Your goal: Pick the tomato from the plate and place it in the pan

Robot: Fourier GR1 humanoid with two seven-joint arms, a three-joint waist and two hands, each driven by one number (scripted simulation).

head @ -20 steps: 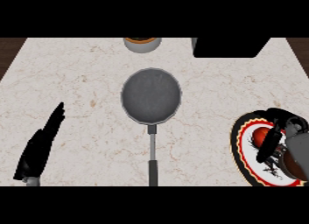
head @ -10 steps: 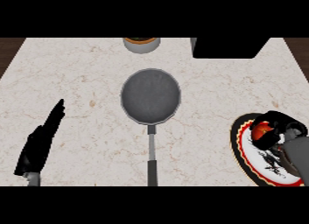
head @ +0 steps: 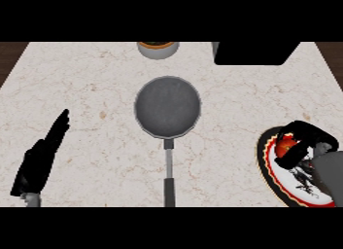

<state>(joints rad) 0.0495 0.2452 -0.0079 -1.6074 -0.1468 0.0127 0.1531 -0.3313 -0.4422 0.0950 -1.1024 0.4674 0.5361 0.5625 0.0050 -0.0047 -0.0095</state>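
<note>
The round dark grey metal pan (head: 167, 106) sits in the middle of the pale marble bench (head: 95, 87), and its long handle points to 6 o'clock. There is lots of bare bench all around the pan, most of all at 9 o'clock and 3 o'clock.

The small red tomato (head: 283, 144) is on the round white plate with a red and black rim (head: 268, 168), at 4 o'clock from the pan, close to the bench's right edge. The black right hand (head: 308, 141) is over the plate. Its fingers (head: 293, 151) curl around the tomato and hide part of it. The grey arm covers part of the plate.

The black left hand (head: 42, 158) rests at 8 o'clock, fingers straight.

At 12 o'clock a pale round bowl (head: 157, 49) and at 2 o'clock a big black box (head: 254, 52) are cut off by the top edge.
</note>
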